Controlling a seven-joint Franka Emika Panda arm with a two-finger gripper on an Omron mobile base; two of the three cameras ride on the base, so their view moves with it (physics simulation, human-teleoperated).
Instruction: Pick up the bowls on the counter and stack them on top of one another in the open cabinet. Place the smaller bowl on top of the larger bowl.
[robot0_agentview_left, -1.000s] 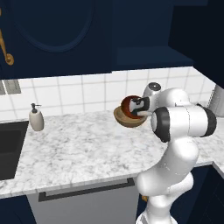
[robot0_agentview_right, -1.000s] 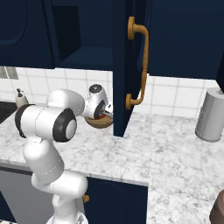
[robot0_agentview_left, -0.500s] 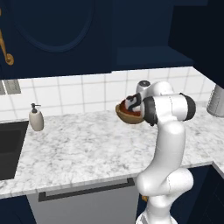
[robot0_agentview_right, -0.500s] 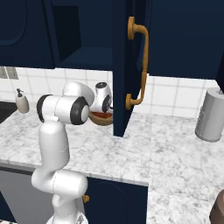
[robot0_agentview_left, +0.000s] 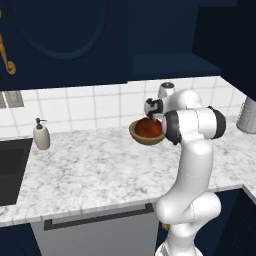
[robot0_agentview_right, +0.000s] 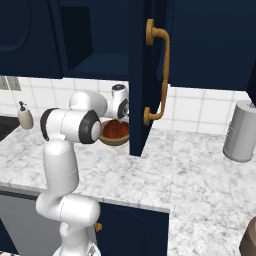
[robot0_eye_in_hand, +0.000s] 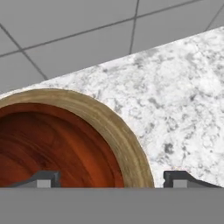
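Jaws (robot0_eye_in_hand: 107, 178): spread wide. In the hand view the 2 dark tips sit at 7 and 5 o'clock, one over the bowl's inside, the other over bare stone, so they straddle the near rim. No contact with the rim can be confirmed; only the tip tops are visible above the bottom band.

Bowls: the smaller bowl (robot0_eye_in_hand: 52, 144) lies nested inside the larger bowl (robot0_eye_in_hand: 127, 140). The reddish-brown glossy interior with visible grain fills the light tan thick rim, which shows as a ring around it. Both are cut off at the left and bottom edges of the hand view, so less than half of the stack is seen there.

Location: the stack rests on the tabletop (robot0_agentview_left: 95, 165) close to the tiled wall (robot0_agentview_left: 90, 107), below the open cabinet (robot0_agentview_left: 170, 65). In the left base view the hand covers the stack at its 1 o'clock side; brown interior (robot0_agentview_left: 147, 127) and tan wall (robot0_agentview_left: 145, 140) remain visible. In the right base view the open cabinet door (robot0_agentview_right: 140, 75) hides the stack's 3 o'clock edge.

Also on the tabletop: soap dispenser (robot0_agentview_left: 41, 135) at far 9 o'clock, grey canister (robot0_agentview_right: 242, 131) at far 3 o'clock.
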